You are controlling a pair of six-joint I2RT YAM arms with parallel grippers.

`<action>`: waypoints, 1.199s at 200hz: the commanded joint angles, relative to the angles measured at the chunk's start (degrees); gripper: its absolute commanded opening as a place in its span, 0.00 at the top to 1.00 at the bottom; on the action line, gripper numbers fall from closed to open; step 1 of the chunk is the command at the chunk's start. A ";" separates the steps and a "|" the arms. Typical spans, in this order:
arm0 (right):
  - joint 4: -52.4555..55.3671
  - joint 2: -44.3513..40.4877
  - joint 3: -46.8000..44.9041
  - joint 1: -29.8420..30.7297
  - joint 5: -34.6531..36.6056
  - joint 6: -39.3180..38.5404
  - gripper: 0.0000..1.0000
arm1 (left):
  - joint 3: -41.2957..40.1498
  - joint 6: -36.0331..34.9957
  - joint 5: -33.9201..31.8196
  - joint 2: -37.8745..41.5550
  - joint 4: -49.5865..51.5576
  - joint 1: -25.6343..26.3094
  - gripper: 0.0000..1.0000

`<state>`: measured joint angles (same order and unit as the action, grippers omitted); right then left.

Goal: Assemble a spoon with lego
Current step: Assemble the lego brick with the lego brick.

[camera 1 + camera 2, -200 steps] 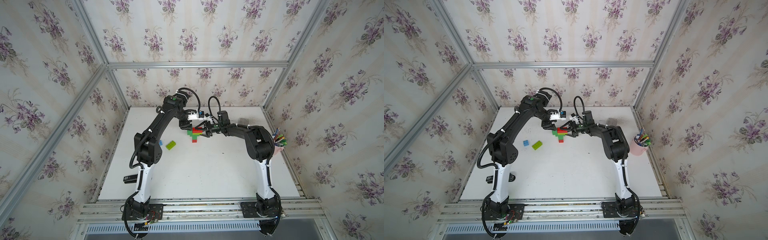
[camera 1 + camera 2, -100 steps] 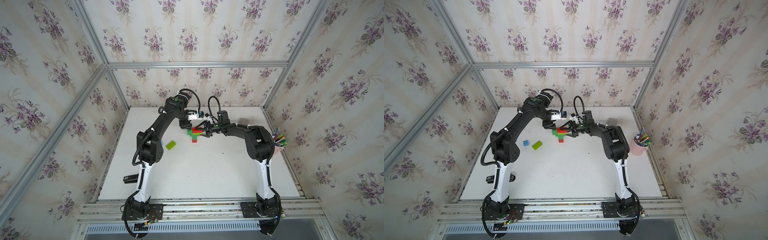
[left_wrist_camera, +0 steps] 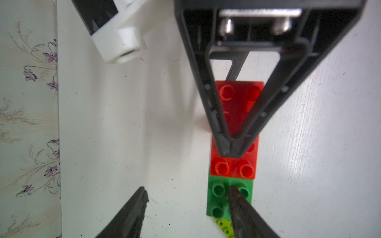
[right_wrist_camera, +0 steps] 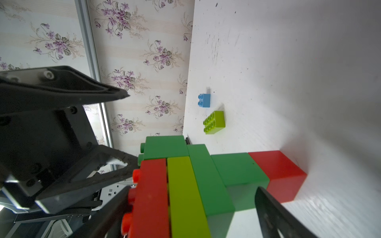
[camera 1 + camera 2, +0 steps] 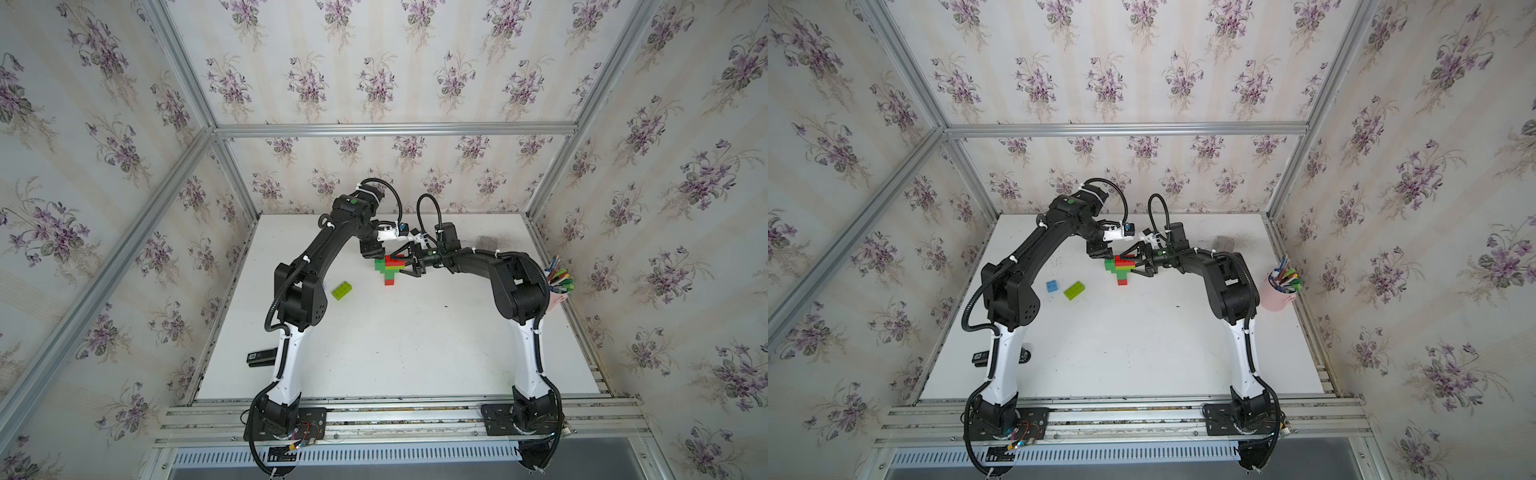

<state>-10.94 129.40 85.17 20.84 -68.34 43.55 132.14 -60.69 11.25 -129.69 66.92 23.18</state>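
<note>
In both top views the spoon [image 5: 388, 269] [image 5: 1120, 269] stands at the far middle of the table [image 5: 395, 353]: a red and green top row, lime and green bands, then a narrow green and red stem. The left gripper [image 5: 372, 253] hangs over its left end; the right gripper [image 5: 397, 265] reaches in from the right, jaws spread one above the other at the head. A loose lime brick [image 5: 341, 289] lies left of the spoon and a little nearer, apart from it; in a top view a blue brick [image 5: 1052, 286] sits just left of the lime one. A grey block [image 5: 484, 242] lies far right, a cup [image 5: 1277, 297] of pens at the right edge. In the left wrist view the left gripper [image 3: 187, 188] is released and holds nothing: one finger [image 3: 245, 212] lies over the green stud-up brick ending the top row, the other over bare table, and a right fingertip rests over the red bricks. In the right wrist view the spoon [image 4: 181, 185] stands studs-up on its red stem brick, which seems to touch the table; the right gripper straddles the head, upper finger [image 4: 111, 216] close by the red studs, lower finger [image 4: 274, 218] clear of the head's underside, so it looks released too. The lime brick [image 4: 215, 122] and blue brick [image 4: 205, 101] lie beyond it, toward the left edge.
</note>
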 commanded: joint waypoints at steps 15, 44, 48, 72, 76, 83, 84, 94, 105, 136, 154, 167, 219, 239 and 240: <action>1.12 -1.64 -0.26 -0.19 4.07 2.39 0.05 | 0.23 0.28 0.17 0.74 0.41 -0.15 0.35; 0.31 -2.67 -0.36 -0.36 3.82 3.30 0.02 | 0.33 0.74 0.24 1.24 0.10 -0.33 0.34; 0.33 -2.79 -0.35 -0.36 3.84 3.30 0.02 | 0.34 0.73 0.24 1.36 0.10 -0.33 0.34; 0.79 -3.35 -0.38 -0.45 3.91 3.10 0.01 | 0.32 0.87 0.36 1.88 -0.02 -0.46 0.33; 0.86 -3.37 -0.47 -0.45 3.93 3.01 0.01 | 0.32 0.92 0.43 1.95 -0.02 -0.42 0.33; 0.99 -3.60 -0.56 -0.45 3.95 2.79 0.01 | 0.28 1.00 0.35 2.11 -0.03 -0.39 0.33; 1.00 -3.66 -0.63 -0.45 3.93 2.78 0.01 | 0.34 1.01 0.31 2.14 -0.03 -0.40 0.33; 0.99 -4.27 -1.08 -0.46 4.16 2.70 0.01 | 0.34 1.26 0.21 2.52 -0.12 -0.50 0.32; 1.02 -5.00 -1.61 -0.52 4.35 2.59 0.01 | 0.32 1.90 0.18 3.07 -0.07 -0.70 0.31; 3.18 -7.71 -3.48 -1.40 5.51 0.39 0.00 | -1.58 5.02 2.06 6.32 -0.20 -2.29 0.31; 3.83 -9.88 -5.72 -2.16 6.06 -0.79 0.00 | -5.64 7.20 2.50 9.95 -0.63 -3.79 0.29; 4.39 -11.79 -7.47 -2.54 6.48 -1.81 0.00 | -10.65 8.86 2.14 13.30 -1.70 -4.90 0.29; 5.77 -20.82 -14.42 -6.25 10.81 -5.92 0.01 | -40.42 20.53 -4.56 26.07 -13.44 -9.02 0.28; 6.34 -23.15 -14.89 -7.69 11.25 -6.25 0.01 | -47.53 24.55 -6.39 26.41 -17.82 -9.20 0.29; 6.40 -23.24 -14.87 -7.76 11.23 -6.27 0.01 | -47.78 24.73 -6.45 26.41 -17.98 -9.20 0.29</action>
<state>-5.15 108.62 70.63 14.33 -58.89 39.16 89.78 -42.85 7.66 -103.79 55.64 14.17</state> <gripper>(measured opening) 0.991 0.715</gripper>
